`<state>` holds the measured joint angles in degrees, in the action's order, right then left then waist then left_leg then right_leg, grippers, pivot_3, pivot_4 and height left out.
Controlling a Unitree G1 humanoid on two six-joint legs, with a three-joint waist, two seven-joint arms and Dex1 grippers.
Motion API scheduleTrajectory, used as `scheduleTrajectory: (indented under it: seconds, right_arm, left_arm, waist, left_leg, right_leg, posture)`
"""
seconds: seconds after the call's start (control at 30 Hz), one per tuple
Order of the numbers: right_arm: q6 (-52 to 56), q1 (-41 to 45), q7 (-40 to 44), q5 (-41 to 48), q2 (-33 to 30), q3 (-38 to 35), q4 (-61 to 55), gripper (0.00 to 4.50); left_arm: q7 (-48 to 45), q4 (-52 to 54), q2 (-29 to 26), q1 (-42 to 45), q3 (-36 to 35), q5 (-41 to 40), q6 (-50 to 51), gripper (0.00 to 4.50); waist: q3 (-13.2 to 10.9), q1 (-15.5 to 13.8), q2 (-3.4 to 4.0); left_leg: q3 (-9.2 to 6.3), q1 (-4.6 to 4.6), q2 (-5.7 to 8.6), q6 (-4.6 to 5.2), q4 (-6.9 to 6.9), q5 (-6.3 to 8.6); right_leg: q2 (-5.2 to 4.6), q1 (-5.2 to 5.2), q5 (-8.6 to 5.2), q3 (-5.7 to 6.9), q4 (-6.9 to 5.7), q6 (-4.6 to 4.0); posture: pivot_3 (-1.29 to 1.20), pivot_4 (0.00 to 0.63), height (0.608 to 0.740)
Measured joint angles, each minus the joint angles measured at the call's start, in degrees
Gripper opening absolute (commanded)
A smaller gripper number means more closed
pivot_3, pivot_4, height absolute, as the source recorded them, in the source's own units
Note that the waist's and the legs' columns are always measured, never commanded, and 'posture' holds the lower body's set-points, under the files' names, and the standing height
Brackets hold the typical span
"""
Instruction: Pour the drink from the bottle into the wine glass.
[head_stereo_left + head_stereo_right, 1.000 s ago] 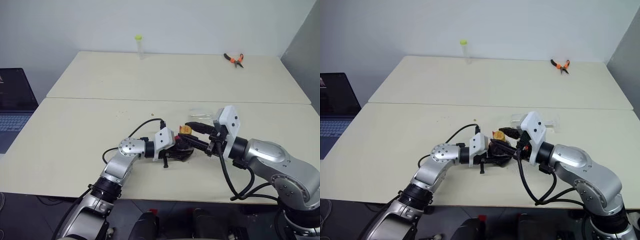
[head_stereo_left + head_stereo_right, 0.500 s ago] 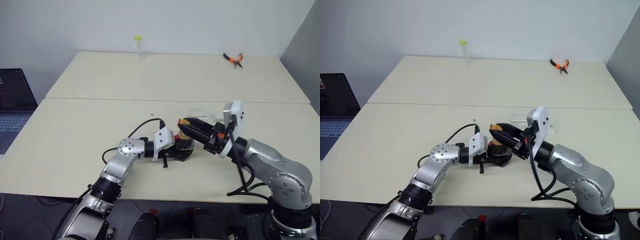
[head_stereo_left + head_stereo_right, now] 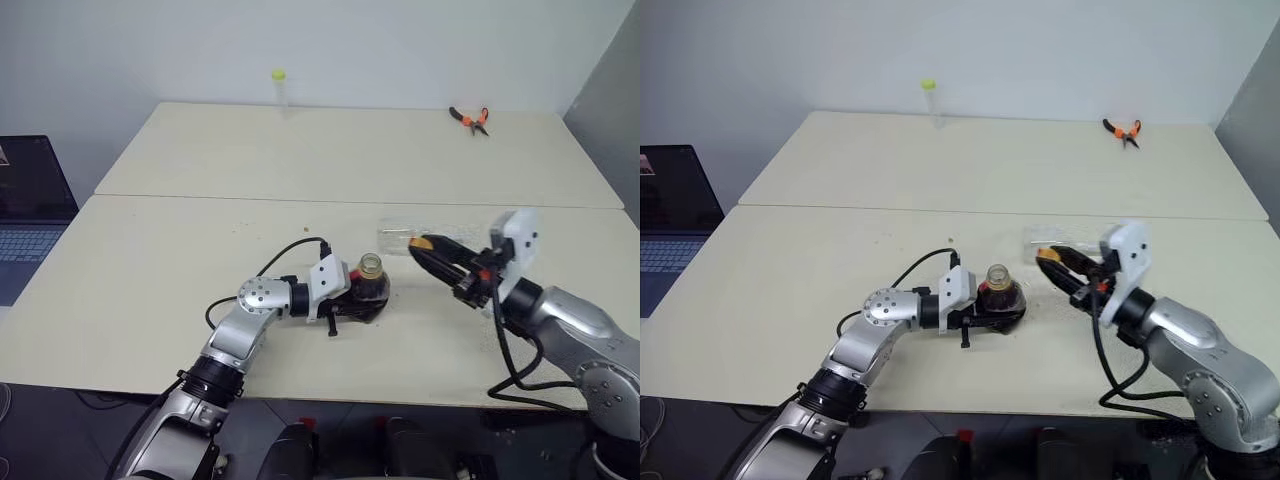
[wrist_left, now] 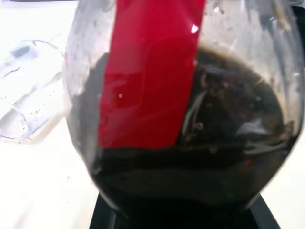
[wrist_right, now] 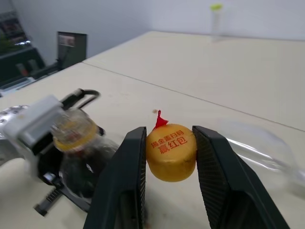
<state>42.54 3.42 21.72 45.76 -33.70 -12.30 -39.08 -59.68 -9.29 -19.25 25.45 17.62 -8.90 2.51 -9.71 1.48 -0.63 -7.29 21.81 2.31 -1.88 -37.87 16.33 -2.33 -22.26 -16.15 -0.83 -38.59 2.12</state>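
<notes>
1. Right gripper [image 5: 170,157]: jaws pinch the yellow-orange cap [image 5: 171,151], one finger on each side, printed top facing the wrist camera.
2. Left gripper [image 3: 352,297]: jaws pressed tight on the bottle [image 3: 369,287], which stands upright on the near table [image 3: 150,290], about centre.
3. Change: a second ago the right gripper sat right at the bottle's neck. It has now pulled away to the right with the cap, and the neck shows open [image 3: 997,273]. Left arm hasn't moved.
4. Meaning: uncapping looks done. Pouring not started; the drink [image 4: 200,157] is all in the bottle, dark in the lower part of the body. Next call, as I read it: park the cap, then get the glass ready.
5. Wine glass [image 3: 415,233]: appears to lie on its side on the table, just right of the bottle and beyond the right gripper. If so, it needs standing up before any pour.
6. Hard to read: the glass is clear on a pale table; stem and foot can't be separated. In the right wrist view it's a blur behind the fingers [image 5: 125,176]. The left wrist view sits too close to the bottle's red band [image 4: 152,71] to show the grip.
7. Far table: thin tube [image 3: 277,88] and pliers [image 3: 467,118], well apart from the work.
</notes>
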Motion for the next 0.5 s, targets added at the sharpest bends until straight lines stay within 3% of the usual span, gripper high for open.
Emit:
scheduleTrajectory:
  seconds: [0.23,0.47,0.5]
  right_arm:
    - [-10.65,-12.39,1.52,-15.88,-1.4,-0.84,11.79,1.19]
    - [-19.91,-12.13,0.83,-24.95,2.89,1.01,22.66,1.19]
    - [-20.66,-11.77,1.01,-25.38,2.98,1.12,23.31,1.54]
  left_arm:
    - [-1.1,0.09,0.2,-0.04,-0.1,-0.84,0.72,0.9]
    - [-2.28,0.04,0.97,0.0,0.17,-1.17,1.06,0.9]
    - [-2.28,0.02,0.98,0.03,0.17,-1.17,1.06,0.9]
  waist:
    - [0.01,0.01,0.01]
    - [-0.01,0.18,0.04]
    - [-0.01,0.18,0.05]
  left_leg:
    - [0.13,-0.05,0.0,0.0,0.0,0.0]
    - [0.16,-0.07,-0.04,-0.01,0.02,-0.01]
    - [0.19,-0.09,-0.04,-0.01,0.02,-0.01]
  right_leg:
    - [0.02,-0.01,0.0,-0.03,-0.05,0.01]
    - [0.05,-0.04,0.0,-0.08,-0.1,0.0]
    - [0.05,-0.03,0.0,-0.1,-0.1,0.0]
  posture:
    - [0.0,0.15,0.74]
    - [0.0,0.15,0.74]
    - [0.0,0.15,0.74]
